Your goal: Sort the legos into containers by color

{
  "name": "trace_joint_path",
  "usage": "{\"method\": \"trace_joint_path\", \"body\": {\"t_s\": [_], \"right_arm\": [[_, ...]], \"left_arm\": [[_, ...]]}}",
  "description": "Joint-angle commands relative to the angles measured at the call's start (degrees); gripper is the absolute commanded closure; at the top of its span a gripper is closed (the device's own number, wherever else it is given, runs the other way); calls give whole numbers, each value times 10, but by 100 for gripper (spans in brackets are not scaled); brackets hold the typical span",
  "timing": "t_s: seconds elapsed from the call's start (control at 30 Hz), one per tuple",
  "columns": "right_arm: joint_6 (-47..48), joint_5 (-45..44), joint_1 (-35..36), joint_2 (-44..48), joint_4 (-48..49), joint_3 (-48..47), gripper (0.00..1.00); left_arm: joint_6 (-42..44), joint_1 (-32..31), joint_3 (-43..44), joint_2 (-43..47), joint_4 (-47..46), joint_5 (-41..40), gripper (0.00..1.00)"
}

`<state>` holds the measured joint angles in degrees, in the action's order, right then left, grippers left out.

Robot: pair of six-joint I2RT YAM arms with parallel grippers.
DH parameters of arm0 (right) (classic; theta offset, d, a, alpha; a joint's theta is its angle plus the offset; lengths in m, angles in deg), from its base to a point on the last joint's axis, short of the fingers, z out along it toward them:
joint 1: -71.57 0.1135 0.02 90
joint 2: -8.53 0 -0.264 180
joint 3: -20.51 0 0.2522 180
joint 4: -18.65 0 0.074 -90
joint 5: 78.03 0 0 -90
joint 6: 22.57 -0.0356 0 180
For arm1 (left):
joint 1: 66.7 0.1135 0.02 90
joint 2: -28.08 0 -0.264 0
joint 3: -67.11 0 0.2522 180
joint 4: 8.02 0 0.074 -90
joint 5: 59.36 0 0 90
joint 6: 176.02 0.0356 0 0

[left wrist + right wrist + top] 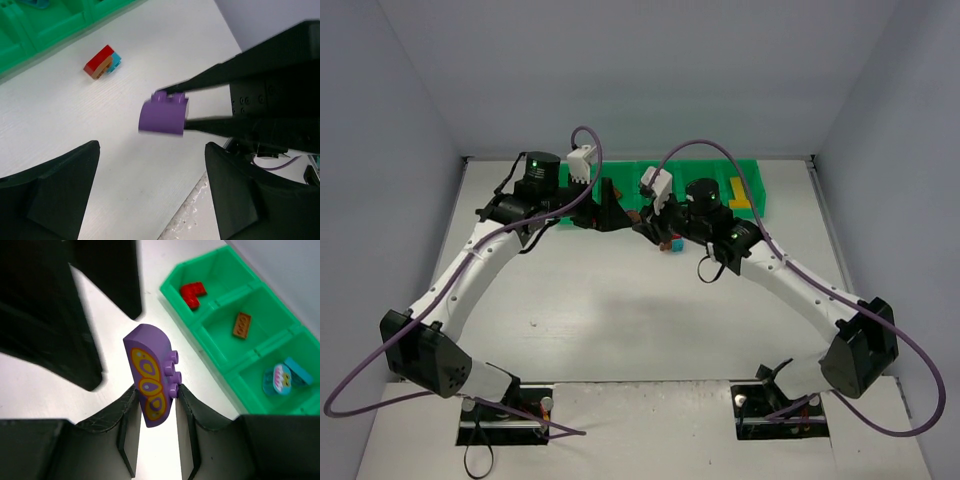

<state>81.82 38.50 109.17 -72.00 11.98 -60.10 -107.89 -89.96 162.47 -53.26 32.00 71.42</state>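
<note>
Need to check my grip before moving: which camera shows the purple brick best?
Right wrist: the purple brick fills mid-frame, pinched at its lower end in the right gripper, butterfly print and studs plain. Left wrist shows only a plain side and studs, smaller. Top external hides it among the arms.

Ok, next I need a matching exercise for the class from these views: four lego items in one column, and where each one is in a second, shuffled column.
Items
1. purple brick
2. red L-shaped brick
3. brown flat brick
4. red-brown-cyan cluster

Places
A. on the table, outside the tray
B. end compartment of the green tray
C. off the table, between the jaws of the right gripper
D. tray compartment next to the end one

Pairs: 1-C, 2-B, 3-D, 4-A
</note>
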Motion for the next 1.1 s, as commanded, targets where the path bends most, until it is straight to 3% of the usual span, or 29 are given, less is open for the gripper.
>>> {"method": "trace_joint_path", "body": {"t_s": [0.0,0.17,0.27,0.67,0.73,0.77,0.87,1.07], "right_arm": [[-34,-59,-30,-10,55,8,100],[-141,-146,-96,-64,45,-4,100],[-204,-217,-137,-119,35,-26,100],[-290,-291,-213,-328,-21,-218,94],[-299,-285,-226,-344,-25,-236,87],[-302,-283,-227,-358,-27,-251,69],[-294,-281,-229,-375,-40,-274,44],[-282,-263,-216,-317,-38,-240,38]], "left_arm": [[16,-6,18,32,9,-68,20],[24,-4,-18,91,3,-239,18],[30,-3,-59,123,5,-286,14],[6,-2,-173,196,29,-293,12],[7,-2,-181,203,34,-293,12],[8,-2,-183,205,38,-293,12],[9,-2,-193,210,37,-294,12],[8,-1,-194,192,20,-283,12]]}}
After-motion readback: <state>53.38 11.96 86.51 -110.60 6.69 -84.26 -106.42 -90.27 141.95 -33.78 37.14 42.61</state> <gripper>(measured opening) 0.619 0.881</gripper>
